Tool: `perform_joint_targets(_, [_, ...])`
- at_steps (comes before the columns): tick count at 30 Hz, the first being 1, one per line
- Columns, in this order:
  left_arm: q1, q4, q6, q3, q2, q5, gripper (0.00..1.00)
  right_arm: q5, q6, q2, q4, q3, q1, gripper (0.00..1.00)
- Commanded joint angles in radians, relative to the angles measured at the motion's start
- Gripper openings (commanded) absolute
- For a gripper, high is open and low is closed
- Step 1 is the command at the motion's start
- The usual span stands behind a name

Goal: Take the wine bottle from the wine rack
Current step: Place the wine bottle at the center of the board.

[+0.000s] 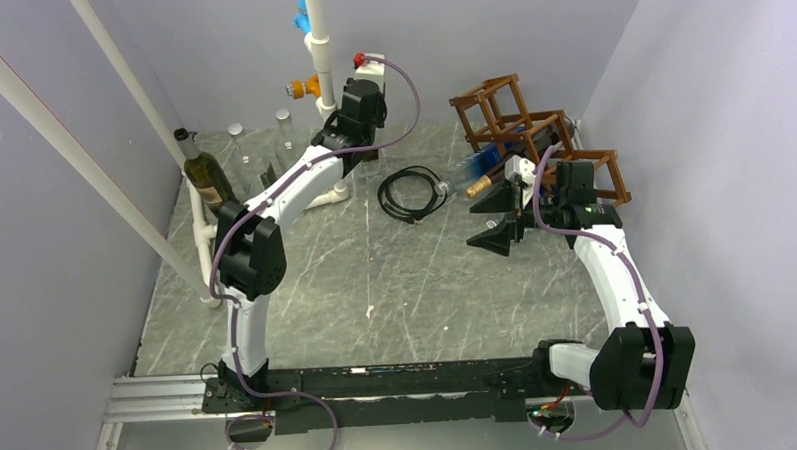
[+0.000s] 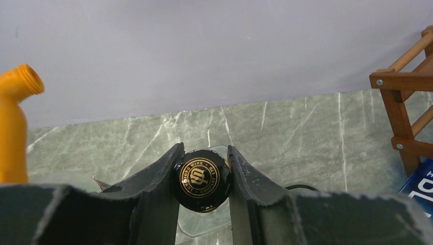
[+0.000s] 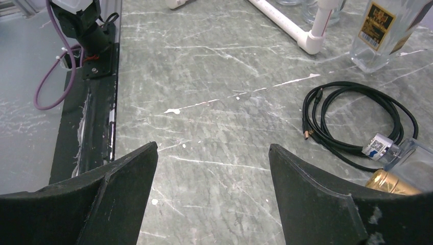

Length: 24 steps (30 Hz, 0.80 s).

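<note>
The wine bottle point(image 1: 481, 174) lies on its side in a lower cell of the wine rack point(image 1: 516, 121), its gold-foiled neck poking out of the rack's front toward the middle of the tabletop point(image 1: 377, 286). The right gripper point(image 1: 490, 220) hangs just in front of the rack with its fingers spread wide and nothing between them. In the right wrist view the gold neck sits outside one finger, not in the gap. To do this step well, the gripper should probably slide sideways until the neck is centred between the fingers, then close low on the neck near the shoulder. The pull should run straight along the bottle's own axis, away from the rack. Lifting early could catch the frame and drag the light rack along. The coiled cable point(image 1: 410, 193) lies in front of the rack, so the withdrawal path should stay clear of it. Well away from the rack, the left gripper point(image 2: 203, 150) is clamped on the black cap point(image 2: 201, 178) of a clear bottle point(image 2: 199, 224).
</note>
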<state>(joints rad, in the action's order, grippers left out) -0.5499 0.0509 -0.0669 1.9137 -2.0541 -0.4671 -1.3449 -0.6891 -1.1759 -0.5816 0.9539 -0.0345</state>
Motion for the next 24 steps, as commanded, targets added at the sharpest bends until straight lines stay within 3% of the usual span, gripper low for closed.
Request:
perform_joint_targets(1, [-0.004, -0.113, -0.038, 0.050, 0.038, -0.006, 0.00, -0.039, -0.027, 0.027, 0.017, -0.003, -0.005, 0.83])
perform_joint_targets(7, [-0.003, -0.095, -0.044, 0.044, 0.032, -0.017, 0.02, -0.040, -0.027, 0.026, 0.019, -0.003, -0.006, 0.83])
perform_joint_targets(17, [-0.002, -0.073, -0.056, 0.038, 0.029, -0.040, 0.30, -0.038, -0.027, 0.026, 0.019, -0.003, -0.008, 0.83])
perform_joint_targets(24, [-0.002, -0.065, -0.054, 0.040, 0.034, -0.051, 0.41, -0.038, -0.029, 0.027, 0.017, -0.003, -0.008, 0.83])
